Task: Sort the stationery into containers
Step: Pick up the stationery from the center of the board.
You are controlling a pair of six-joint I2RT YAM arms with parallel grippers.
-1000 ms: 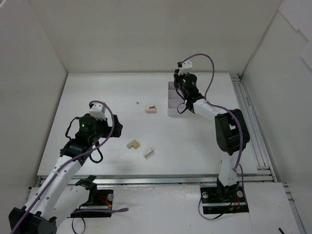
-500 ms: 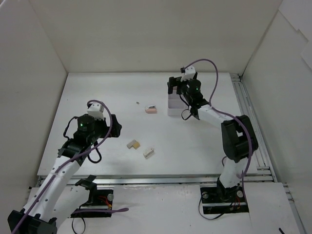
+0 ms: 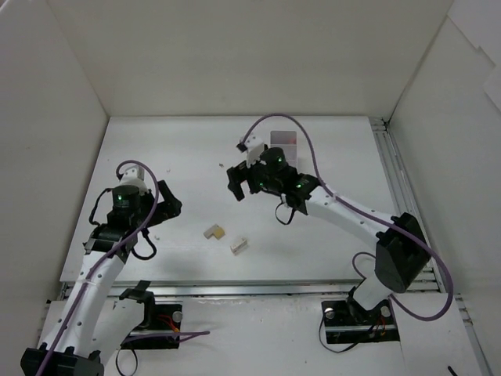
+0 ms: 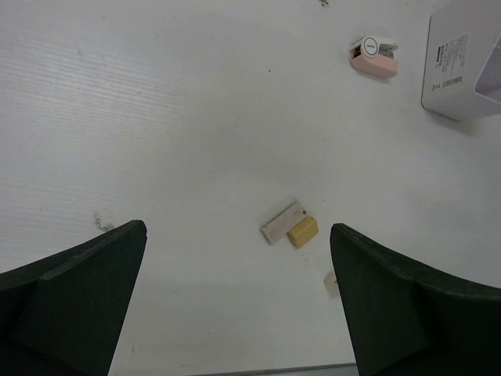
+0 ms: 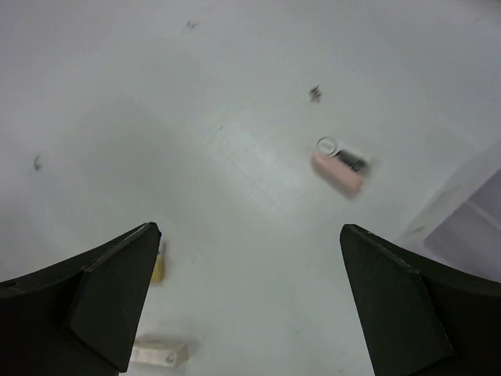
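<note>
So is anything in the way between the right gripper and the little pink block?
Nothing visible is. In the right wrist view, the right gripper is open, and only bare table lies between it and the pink block. The white box sits off to the side, apart from the block.

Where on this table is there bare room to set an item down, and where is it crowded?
Bare: the far-left stretch of the table between the back wall and the left gripper, and the right side between the right arm and the rail. Crowded: the middle, where tan block, cream block and pink block lie near the right gripper.
</note>
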